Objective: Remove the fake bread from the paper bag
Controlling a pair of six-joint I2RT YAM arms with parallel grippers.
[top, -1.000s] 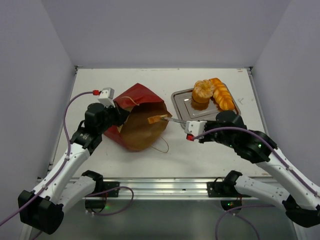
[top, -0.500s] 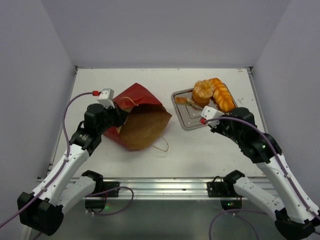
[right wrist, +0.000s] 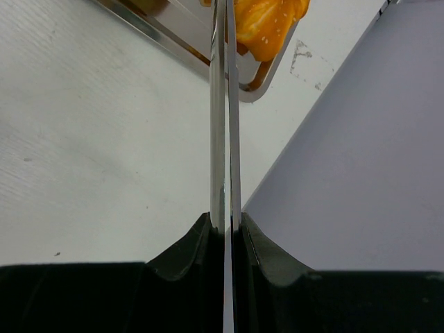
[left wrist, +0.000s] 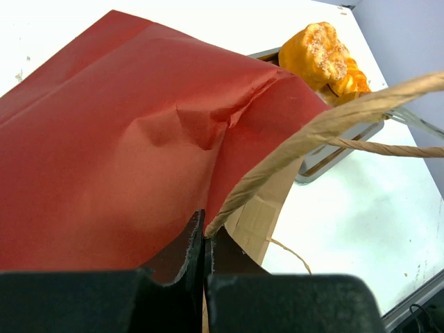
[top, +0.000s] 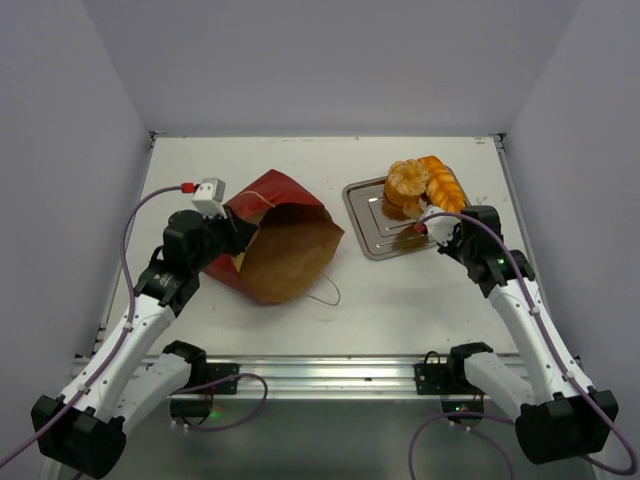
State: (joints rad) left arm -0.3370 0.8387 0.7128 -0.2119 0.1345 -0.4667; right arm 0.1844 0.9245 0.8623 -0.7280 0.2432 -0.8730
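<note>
We see the left arm bent low, left gripper pinching the paper bag left of centre. The right arm is stretched forward, right gripper clamping metal tongs over the tray. The fake bread is piled there, toward the far right corner.

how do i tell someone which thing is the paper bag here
On the white table, look left of the shiny metal tray holding orange breads. The paper bag lies on its side, the only dark red thing, brown inside, its rim pinched by the left gripper.
</note>
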